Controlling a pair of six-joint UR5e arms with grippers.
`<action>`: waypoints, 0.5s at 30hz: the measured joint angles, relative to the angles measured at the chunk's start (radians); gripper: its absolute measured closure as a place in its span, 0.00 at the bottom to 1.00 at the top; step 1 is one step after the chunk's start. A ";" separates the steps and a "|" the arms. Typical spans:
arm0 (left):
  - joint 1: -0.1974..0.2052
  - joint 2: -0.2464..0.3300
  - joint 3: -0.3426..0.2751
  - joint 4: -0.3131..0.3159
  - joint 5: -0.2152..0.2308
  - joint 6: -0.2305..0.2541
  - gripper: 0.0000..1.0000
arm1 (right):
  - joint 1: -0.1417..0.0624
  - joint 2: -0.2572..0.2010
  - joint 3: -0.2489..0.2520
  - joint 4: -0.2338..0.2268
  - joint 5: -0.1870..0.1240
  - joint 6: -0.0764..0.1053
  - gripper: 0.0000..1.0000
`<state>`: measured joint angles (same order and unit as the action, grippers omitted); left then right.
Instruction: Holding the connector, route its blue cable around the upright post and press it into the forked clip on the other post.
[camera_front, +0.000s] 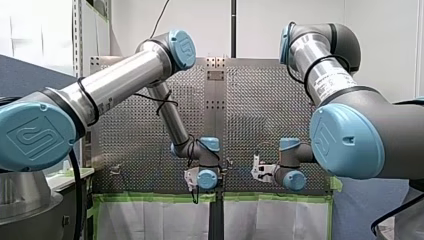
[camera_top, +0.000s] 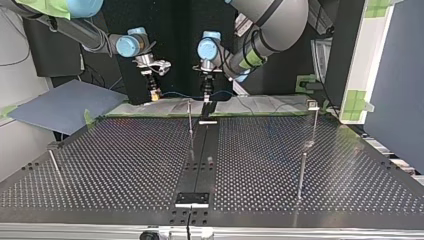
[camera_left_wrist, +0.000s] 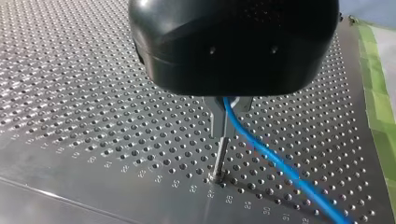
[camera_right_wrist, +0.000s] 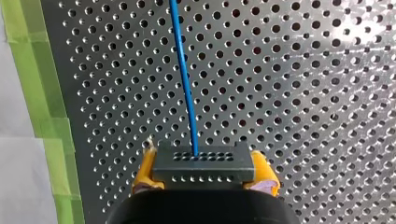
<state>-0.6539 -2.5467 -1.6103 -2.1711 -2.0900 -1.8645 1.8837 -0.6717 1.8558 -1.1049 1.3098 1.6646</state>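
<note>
In the right wrist view my right gripper (camera_right_wrist: 203, 171) is shut on the dark grey connector (camera_right_wrist: 203, 162), held between yellow pads (camera_right_wrist: 145, 171). The blue cable (camera_right_wrist: 185, 79) leaves the connector and runs straight ahead over the perforated plate. My left gripper (camera_left_wrist: 229, 103), black with metal fingers, is shut on the blue cable (camera_left_wrist: 280, 165), which trails away past a thin upright post (camera_left_wrist: 220, 158) standing just under the fingers. In the top view my right gripper (camera_top: 154, 93) and left gripper (camera_top: 206, 97) hang side by side at the far edge. A post (camera_top: 190, 119) rises between them.
Further posts stand at the top view's right (camera_top: 313, 107) (camera_top: 301, 175) and left (camera_top: 54, 162). A black strip (camera_top: 200, 155) divides the perforated table. Green tape (camera_right_wrist: 28, 70) lines the plate's edge. A grey-blue board (camera_top: 65, 102) lies beyond the table.
</note>
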 joint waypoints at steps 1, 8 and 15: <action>0.000 0.000 0.001 -0.001 0.000 0.004 0.98 | -0.001 0.000 0.000 0.000 0.000 0.000 1.00; 0.000 0.000 0.012 -0.009 0.000 0.017 0.98 | -0.010 0.000 -0.003 0.000 -0.001 0.001 1.00; 0.000 0.000 0.028 -0.031 0.006 0.020 0.98 | -0.017 0.002 -0.019 0.007 -0.003 0.004 1.00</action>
<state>-0.6538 -2.5469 -1.5827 -2.2016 -2.0842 -1.8445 1.8666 -0.6701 1.8371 -1.0977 1.3073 1.6683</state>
